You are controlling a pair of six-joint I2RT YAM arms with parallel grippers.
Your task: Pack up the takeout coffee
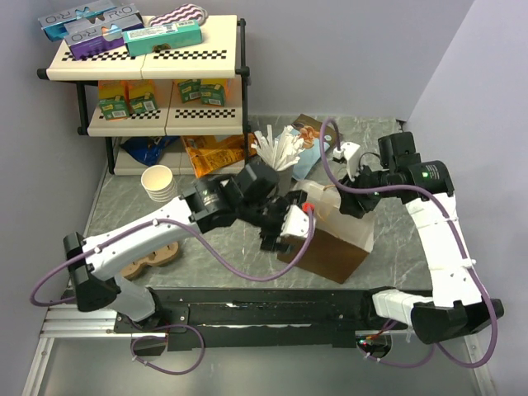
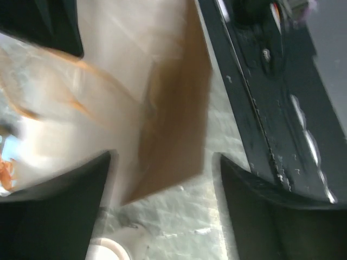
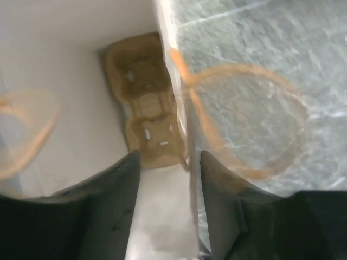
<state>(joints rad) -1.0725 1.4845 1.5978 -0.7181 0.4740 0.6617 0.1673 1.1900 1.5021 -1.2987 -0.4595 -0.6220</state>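
Although the tall brown paper bag (image 1: 330, 247) stands open on the grey marbled table (image 1: 396, 239), packing is judged incomplete. A moulded tan pulp cup carrier (image 3: 143, 103) lies at the bottom of the bag, and no cup shows in it.

The takeout coffee, a small off-white paper cup with a white sip lid, cannot be placed with certainty. A pale round rim (image 2: 105, 250) on the table by the bag's foot, at the bottom edge of the left wrist view, may be its lid. Lifting the cup and seating it in the carrier appear to remain.

The left gripper (image 2: 162, 162) hangs beside the bag's outer wall, jaws wide apart and holding nothing. The right gripper (image 3: 169, 160) straddles the bag's rim, jaws partly apart with the thin wall between them and not pinched. An orange twine handle (image 3: 244, 119) hangs outside.

As to writing, the bag shows no print. A blue carton (image 1: 82, 18) on the black-framed cream shelf (image 1: 140, 59) bears large pale letters, possibly "WRO", not read with confidence. Other labels are too small to read.
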